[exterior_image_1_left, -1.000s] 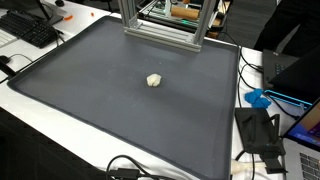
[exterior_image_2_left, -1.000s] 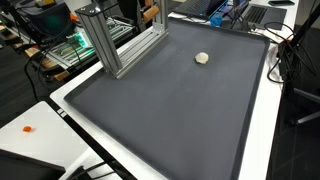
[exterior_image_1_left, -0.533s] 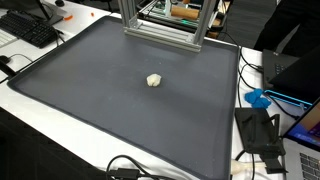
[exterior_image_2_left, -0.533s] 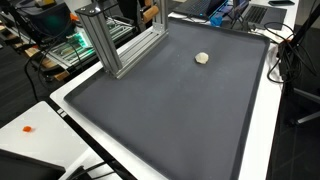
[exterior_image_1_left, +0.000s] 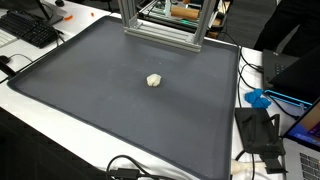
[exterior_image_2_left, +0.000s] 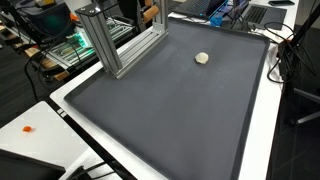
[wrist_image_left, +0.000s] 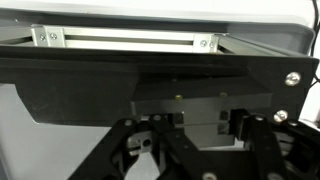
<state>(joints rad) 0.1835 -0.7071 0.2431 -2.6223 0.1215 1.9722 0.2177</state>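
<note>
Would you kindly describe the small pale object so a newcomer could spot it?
Find the dark grey mat with the aluminium frame at one edge. In front of that frame, near the mat's middle, lies the pale lump. It is small, rounded and cream-white, the only loose thing on the dark surface.

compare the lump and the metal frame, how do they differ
The lump is small, pale and rounded; the frame is large, silvery and straight-edged. The lump lies near the middle of the dark mat; the frame stands upright at its edge. Both rest on the mat.
</note>
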